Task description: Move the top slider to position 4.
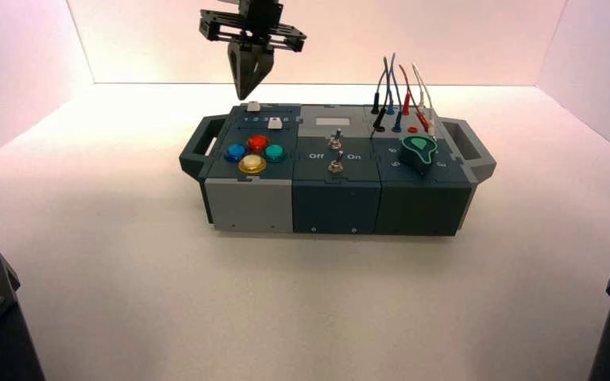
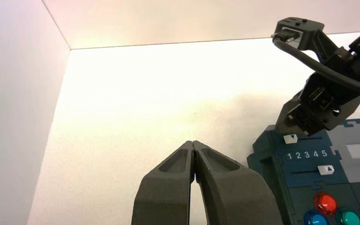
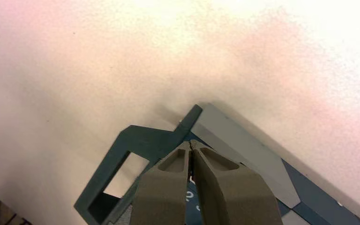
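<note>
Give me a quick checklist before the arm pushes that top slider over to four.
1. Right pincer over the top slider: ok.
2. Right pincer shut for pushing: ok.
3. Pincer touching the slider: not ok, it hangs above.
4. Slider at 4: not ok, it sits by 1.
5. Track towards 4 unobstructed: ok.
6. Left pincer out of the way: ok, shut, off the box's left side.

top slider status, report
Shut right gripper hovers over top slider. Knob by 1, not yet at position 4. Shut left gripper off the box, left side. Path clear.
</note>
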You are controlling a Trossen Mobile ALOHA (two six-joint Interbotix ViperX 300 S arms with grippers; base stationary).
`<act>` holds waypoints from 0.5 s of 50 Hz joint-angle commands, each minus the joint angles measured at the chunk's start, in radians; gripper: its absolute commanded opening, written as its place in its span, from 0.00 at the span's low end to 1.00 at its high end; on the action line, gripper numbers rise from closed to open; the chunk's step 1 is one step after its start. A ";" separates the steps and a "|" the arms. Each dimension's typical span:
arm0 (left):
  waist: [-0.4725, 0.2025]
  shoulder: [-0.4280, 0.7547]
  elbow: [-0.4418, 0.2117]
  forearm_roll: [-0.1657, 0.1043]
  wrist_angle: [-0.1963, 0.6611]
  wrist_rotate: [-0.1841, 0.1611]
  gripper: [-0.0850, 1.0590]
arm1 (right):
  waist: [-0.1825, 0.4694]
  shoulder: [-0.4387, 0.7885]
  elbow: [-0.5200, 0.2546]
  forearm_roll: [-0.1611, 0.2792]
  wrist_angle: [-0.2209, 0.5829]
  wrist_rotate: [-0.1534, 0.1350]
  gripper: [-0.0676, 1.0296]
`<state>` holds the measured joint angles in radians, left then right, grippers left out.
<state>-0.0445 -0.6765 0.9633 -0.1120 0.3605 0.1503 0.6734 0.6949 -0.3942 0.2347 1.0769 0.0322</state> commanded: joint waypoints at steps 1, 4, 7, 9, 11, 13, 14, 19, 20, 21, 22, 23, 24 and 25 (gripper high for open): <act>-0.003 -0.006 -0.034 0.000 -0.005 0.000 0.05 | 0.018 -0.025 -0.037 0.006 0.005 0.006 0.04; -0.003 -0.006 -0.034 0.000 -0.005 0.000 0.05 | 0.021 -0.026 -0.032 0.006 0.006 0.009 0.04; -0.003 -0.006 -0.034 0.000 -0.005 0.000 0.05 | 0.023 -0.026 -0.026 0.006 0.011 0.009 0.04; -0.003 -0.006 -0.034 0.000 -0.005 0.000 0.05 | 0.025 -0.026 -0.021 0.006 0.012 0.009 0.04; -0.003 -0.006 -0.034 0.000 -0.005 0.000 0.05 | 0.025 -0.029 -0.015 0.006 0.012 0.009 0.04; -0.006 -0.006 -0.034 0.000 -0.005 0.000 0.05 | 0.025 -0.031 -0.011 0.005 0.012 0.009 0.04; -0.006 -0.006 -0.034 0.000 -0.005 0.000 0.05 | 0.025 -0.032 -0.006 0.006 0.012 0.009 0.04; -0.008 -0.006 -0.034 0.000 -0.005 0.000 0.05 | 0.025 -0.043 0.014 0.005 0.012 0.009 0.04; -0.008 -0.006 -0.034 0.000 -0.005 0.000 0.05 | 0.025 -0.046 0.018 0.003 0.012 0.009 0.04; -0.008 -0.005 -0.034 0.000 -0.005 0.000 0.05 | 0.025 -0.048 0.023 0.003 0.012 0.009 0.04; -0.008 -0.005 -0.034 0.000 -0.005 0.002 0.05 | 0.023 -0.049 0.026 0.003 0.012 0.009 0.04; -0.008 -0.006 -0.034 0.000 -0.005 0.000 0.05 | 0.025 -0.049 0.028 0.002 0.011 0.009 0.04; -0.009 -0.006 -0.034 0.000 -0.005 0.000 0.05 | 0.021 -0.051 0.034 0.000 0.009 0.009 0.04; -0.009 -0.005 -0.034 0.000 -0.005 0.000 0.05 | 0.021 -0.051 0.034 0.000 0.009 0.009 0.04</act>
<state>-0.0491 -0.6765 0.9633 -0.1120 0.3605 0.1503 0.6918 0.6995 -0.3574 0.2347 1.0907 0.0383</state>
